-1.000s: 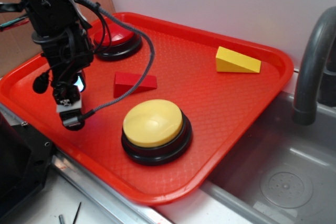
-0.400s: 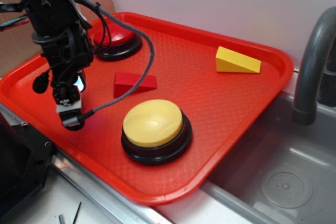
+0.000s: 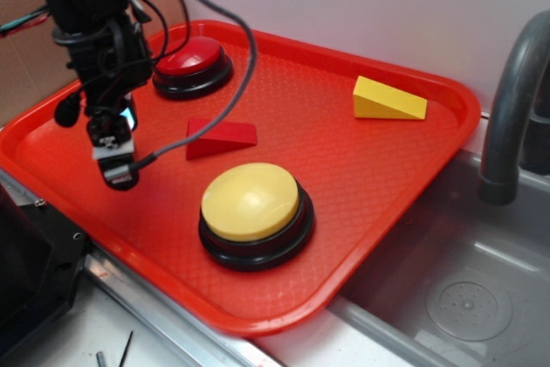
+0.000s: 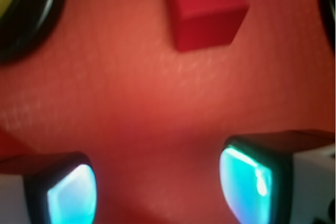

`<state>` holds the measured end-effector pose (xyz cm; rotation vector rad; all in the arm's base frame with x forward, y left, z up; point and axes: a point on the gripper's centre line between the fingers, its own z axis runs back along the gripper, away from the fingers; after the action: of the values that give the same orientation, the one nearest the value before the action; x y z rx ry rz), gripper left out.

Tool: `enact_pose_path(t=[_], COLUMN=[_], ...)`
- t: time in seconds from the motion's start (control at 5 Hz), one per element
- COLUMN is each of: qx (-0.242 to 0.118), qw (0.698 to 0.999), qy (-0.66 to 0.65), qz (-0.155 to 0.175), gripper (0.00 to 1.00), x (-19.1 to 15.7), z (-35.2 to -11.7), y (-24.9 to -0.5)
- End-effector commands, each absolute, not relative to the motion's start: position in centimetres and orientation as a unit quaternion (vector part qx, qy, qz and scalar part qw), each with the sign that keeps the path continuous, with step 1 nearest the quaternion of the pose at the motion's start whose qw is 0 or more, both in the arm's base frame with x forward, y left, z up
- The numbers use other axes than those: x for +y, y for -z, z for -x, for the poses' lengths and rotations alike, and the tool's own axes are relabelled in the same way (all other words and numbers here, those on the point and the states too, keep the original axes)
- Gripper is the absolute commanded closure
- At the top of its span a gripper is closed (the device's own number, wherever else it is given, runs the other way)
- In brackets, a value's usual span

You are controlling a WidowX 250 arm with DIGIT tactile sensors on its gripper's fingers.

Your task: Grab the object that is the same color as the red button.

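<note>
The object, a small red wedge [image 3: 220, 137], lies on the red tray [image 3: 361, 186] between the two buttons; the wrist view shows it at the top centre [image 4: 205, 9]. The red button [image 3: 190, 60] sits at the tray's back left. My gripper [image 3: 117, 166] hangs over the tray's left side, left of the wedge and apart from it. In the wrist view the gripper [image 4: 157, 192] is open, its cyan-lit pads [image 4: 71, 195] wide apart with only bare tray between them.
A larger yellow button [image 3: 250, 202] on a black base stands front centre, its edge at the wrist view's top left [image 4: 21, 9]. A yellow wedge [image 3: 388, 99] lies at the back right. A grey faucet [image 3: 512, 100] and a sink [image 3: 464, 298] are to the right.
The arm has shifted slightly up and toward the back, uncovering more of the red button. The cable now drapes past the wedge. The wedge has not moved.
</note>
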<state>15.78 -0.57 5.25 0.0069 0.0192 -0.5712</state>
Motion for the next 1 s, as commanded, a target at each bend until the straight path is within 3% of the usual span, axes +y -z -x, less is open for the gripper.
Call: enact_pose_path(t=[0.0, 0.2, 0.8], qx=[0.015, 0.018, 0.035], qw=[0.955, 0.954, 0.950], qy=[0.296, 0.298, 0.309], qz=[-0.025, -0.026, -0.021], gripper=[0.00, 0.00, 0.00], x=[-2.0, -1.6, -1.9], z=[-21.0, -22.1, -22.2], y=[-4.3, -3.7, 0.0])
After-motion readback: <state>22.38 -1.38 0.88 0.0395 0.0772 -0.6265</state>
